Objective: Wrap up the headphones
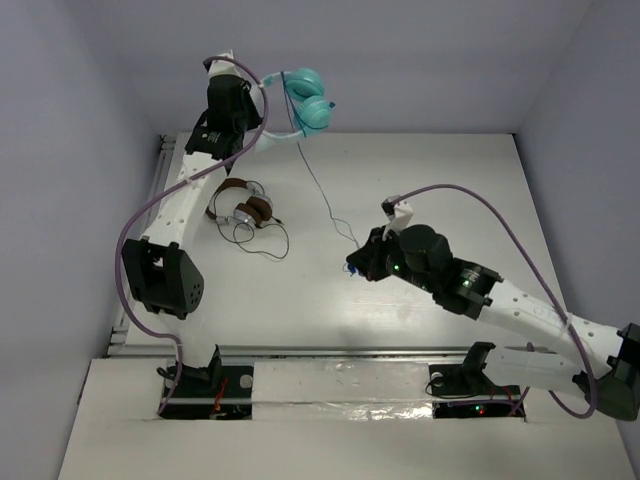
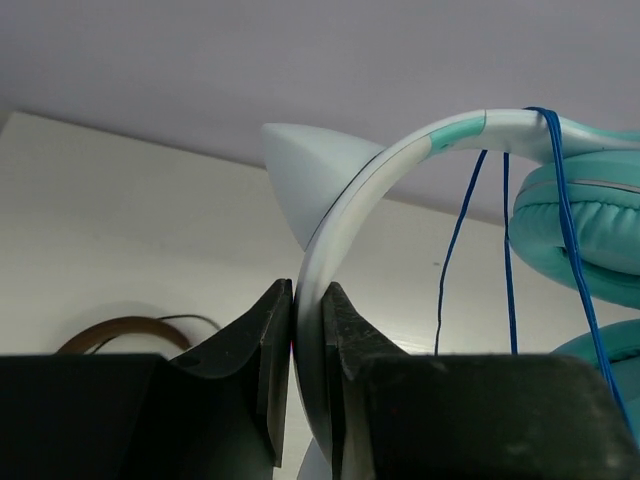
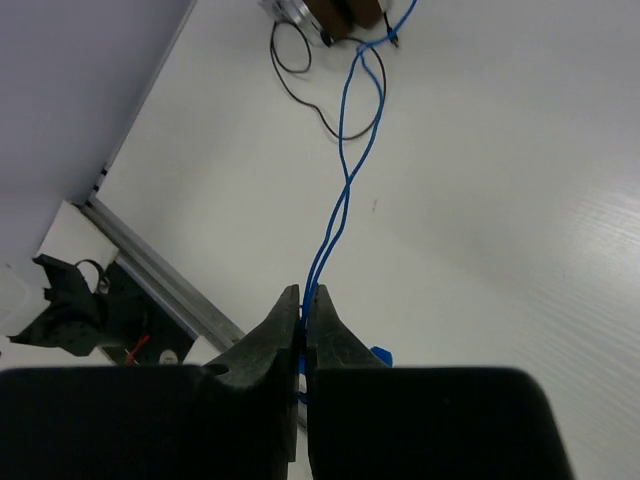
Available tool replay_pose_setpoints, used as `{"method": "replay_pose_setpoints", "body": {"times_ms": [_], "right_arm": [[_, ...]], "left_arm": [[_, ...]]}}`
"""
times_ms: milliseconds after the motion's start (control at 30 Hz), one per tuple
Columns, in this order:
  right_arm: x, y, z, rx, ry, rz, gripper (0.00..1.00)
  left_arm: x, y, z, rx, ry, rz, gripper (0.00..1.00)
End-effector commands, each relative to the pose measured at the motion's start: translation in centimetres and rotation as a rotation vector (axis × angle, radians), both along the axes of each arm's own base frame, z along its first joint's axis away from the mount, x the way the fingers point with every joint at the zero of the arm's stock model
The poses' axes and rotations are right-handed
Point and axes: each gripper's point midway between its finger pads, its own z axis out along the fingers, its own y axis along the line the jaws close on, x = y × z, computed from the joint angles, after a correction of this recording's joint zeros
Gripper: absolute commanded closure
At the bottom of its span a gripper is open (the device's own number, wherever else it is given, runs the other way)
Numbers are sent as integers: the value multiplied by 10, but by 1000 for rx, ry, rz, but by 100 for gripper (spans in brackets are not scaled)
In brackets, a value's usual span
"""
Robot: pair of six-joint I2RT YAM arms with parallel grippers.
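Note:
The teal headphones (image 1: 307,100) hang in the air over the table's far left. My left gripper (image 1: 250,140) is shut on their white headband (image 2: 370,180). In the left wrist view the jaws (image 2: 308,300) pinch the band, and the teal ear cups (image 2: 580,220) hang at the right with blue cable (image 2: 455,250) looped over the band. The thin blue cable (image 1: 318,190) runs down to my right gripper (image 1: 355,268), which is well above the table's middle. In the right wrist view that gripper (image 3: 303,300) is shut on a doubled strand of the cable (image 3: 345,190); a blue plug end (image 3: 380,355) shows beside the jaws.
Brown-banded headphones (image 1: 245,208) with a thin black cable (image 1: 275,245) lie on the table left of centre, below the left gripper. They also show in the right wrist view (image 3: 340,10). A metal rail (image 1: 330,352) runs along the near edge. Walls stand at the back and sides.

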Motion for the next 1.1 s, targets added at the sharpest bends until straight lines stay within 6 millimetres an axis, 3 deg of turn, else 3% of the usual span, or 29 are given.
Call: {"method": "replay_pose_setpoints", "body": {"times_ms": [0, 33, 133, 167, 400, 500, 600, 700, 733, 900, 1067], "right_arm": [[-6, -6, 35, -45, -64, 35, 100], [-6, -6, 49, -47, -73, 42, 100], [-6, -7, 61, -86, -92, 64, 100], [-5, -7, 77, -70, -119, 69, 100], [-1, -28, 144, -18, -249, -1, 100], [3, -33, 160, -25, -283, -26, 100], [12, -37, 167, -45, -305, -72, 100], [18, -42, 194, -9, -371, -109, 100], [19, -43, 199, -3, -378, -121, 100], [37, -54, 218, -52, -448, -220, 100], [54, -62, 227, -77, -482, -297, 100]], "left_arm": [[-2, 14, 15, 77, -78, 86, 100], [0, 15, 8, 90, -65, 91, 100], [2, 8, -9, 119, -31, 83, 100], [1, 8, -11, 151, -28, 95, 100], [-12, -48, -39, 308, 12, 50, 100], [-19, -79, -67, 357, 62, -15, 100], [-22, -88, -83, 373, 89, -43, 100], [-30, -109, -101, 378, 109, -104, 100], [-30, -109, -105, 382, 117, -105, 100], [-55, -150, -119, 397, 124, -200, 100], [-78, -170, -130, 330, 155, -290, 100]]}}
